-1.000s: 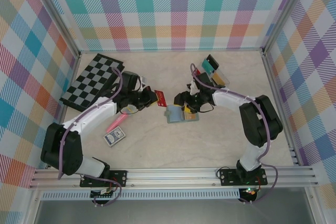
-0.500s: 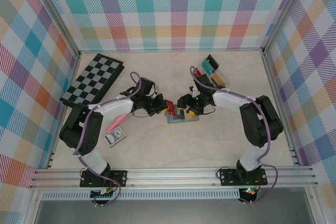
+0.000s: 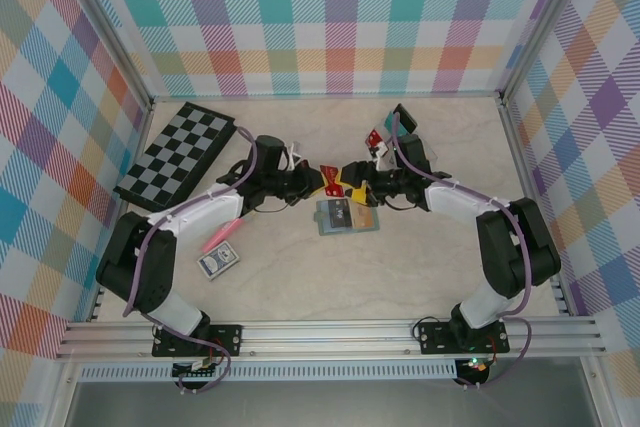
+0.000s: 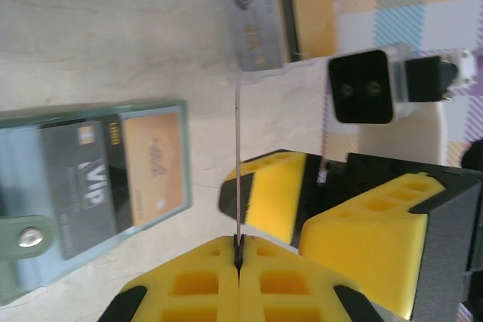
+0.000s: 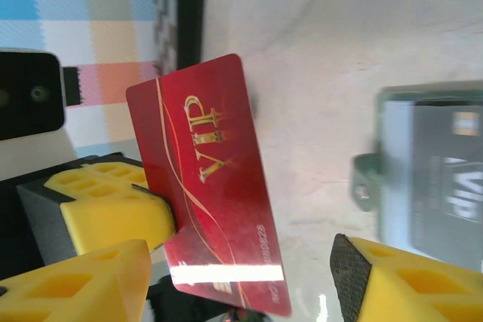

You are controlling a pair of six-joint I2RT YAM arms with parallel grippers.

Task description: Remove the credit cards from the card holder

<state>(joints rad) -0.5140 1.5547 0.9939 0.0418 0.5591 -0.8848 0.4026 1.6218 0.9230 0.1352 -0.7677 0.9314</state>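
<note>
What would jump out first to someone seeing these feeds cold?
The red VIP card, pinched in the left tool at the centre of the top view, with the right tool open right beside it. Just below them in that view, the card holder lies open, a dark grey card, a black card and a gold card in its slots.

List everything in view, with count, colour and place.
red card: one, red, pinched in left gripper, off the table
card holder: one, grey-green, open, table centre
cards in holder: three, dark grey, black and gold, in its slots
clear tray: one, transparent, far right
tray cards: three visible, grey, gold, red, in tray
checkered board: one, black-grey, far left
card pack: one, blue-patterned, near left
pink object: one, pink, beside pack
left gripper: one, yellow pads, shut on red card
right gripper: one, yellow pads, open, facing that card
</note>
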